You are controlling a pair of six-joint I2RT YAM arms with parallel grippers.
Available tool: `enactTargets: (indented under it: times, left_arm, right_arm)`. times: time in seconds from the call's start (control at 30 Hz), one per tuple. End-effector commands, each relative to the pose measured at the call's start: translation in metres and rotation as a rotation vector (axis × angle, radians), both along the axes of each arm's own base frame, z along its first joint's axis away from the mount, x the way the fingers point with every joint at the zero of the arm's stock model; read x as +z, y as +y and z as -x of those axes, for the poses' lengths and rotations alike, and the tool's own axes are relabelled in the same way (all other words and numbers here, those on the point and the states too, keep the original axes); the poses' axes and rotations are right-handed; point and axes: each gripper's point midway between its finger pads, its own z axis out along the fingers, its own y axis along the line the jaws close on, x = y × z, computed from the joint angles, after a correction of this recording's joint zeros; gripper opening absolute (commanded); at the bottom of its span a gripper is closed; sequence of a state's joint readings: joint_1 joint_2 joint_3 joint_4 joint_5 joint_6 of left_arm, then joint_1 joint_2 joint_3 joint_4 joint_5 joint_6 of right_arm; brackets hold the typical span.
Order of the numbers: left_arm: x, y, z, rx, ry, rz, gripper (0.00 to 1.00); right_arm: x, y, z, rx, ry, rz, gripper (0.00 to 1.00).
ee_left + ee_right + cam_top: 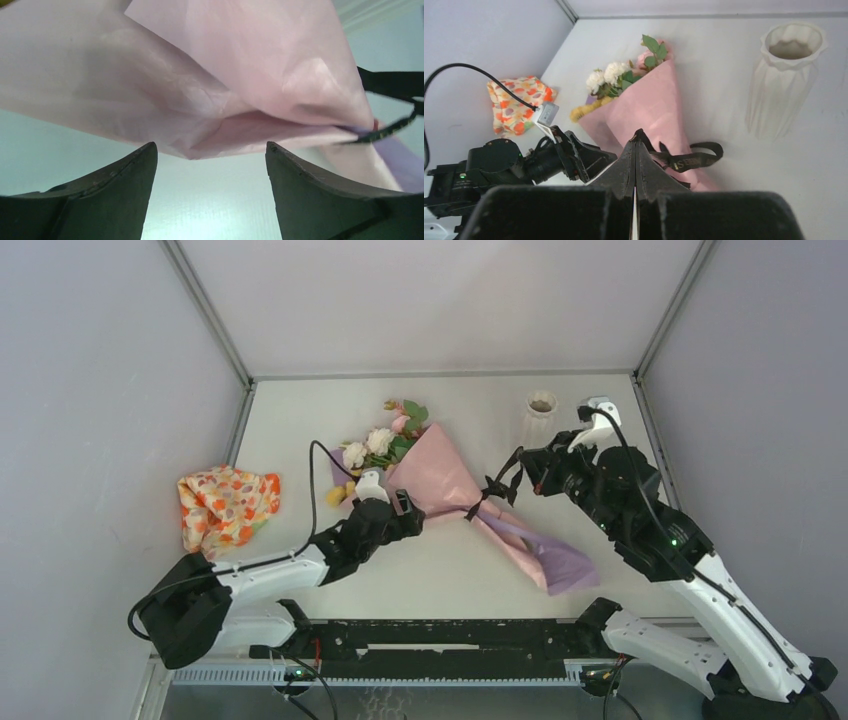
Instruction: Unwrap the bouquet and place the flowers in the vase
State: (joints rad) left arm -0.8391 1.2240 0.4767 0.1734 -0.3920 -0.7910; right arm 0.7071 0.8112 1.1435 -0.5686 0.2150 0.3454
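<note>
Patterned cloth (228, 505) lies crumpled at far left, not involved.

Left gripper (398, 506): jaws spread wide at the near edge of the pink paper, closed on nothing.

Bouquet (440, 475) lies flat mid-table (450, 570), heads pointing far-left and lilac tail near-right. Flowers (372, 445) are all inside the wrap.

Black ribbon (694, 160) is still tied round the waist of the cone. Right gripper (636, 150): fingers pressed together, apparently pinching a ribbon end.

Vase (540, 418) stands upright at far right, well apart from the bouquet, nothing showing in its mouth.

Progress: early. Untying is the step in hand. Unwrapping and moving the flowers are both left.

Unclear: stems are hidden by the paper and the knot is partly behind the right fingers. Cannot tell whether the left fingers touch the paper.
</note>
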Motion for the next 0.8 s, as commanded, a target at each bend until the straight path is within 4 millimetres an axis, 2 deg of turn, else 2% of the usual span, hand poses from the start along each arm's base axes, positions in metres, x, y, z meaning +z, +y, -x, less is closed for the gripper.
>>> enactTargets:
  times: [0.0, 0.43, 0.53, 0.77]
  left_arm:
    - [0.030, -0.021, 0.005, -0.144, -0.102, 0.082, 0.84]
    - [0.117, -0.083, 0.036, -0.488, -0.384, 0.219, 0.79]
    - [0.121, -0.096, 0.037, -0.545, -0.398, 0.222, 0.76]
    - [0.113, -0.133, 0.038, -0.675, -0.382, 0.232, 0.70]
  right_arm:
    - [0.050, -0.004, 0.006, 0.011, -0.119, -0.095, 0.00]
    - [0.049, 0.014, 0.011, 0.103, -0.081, -0.110, 0.00]
    - [0.051, 0.019, 0.015, 0.132, -0.078, -0.127, 0.00]
    - [0.049, 0.031, 0.020, 0.189, -0.059, -0.142, 0.00]
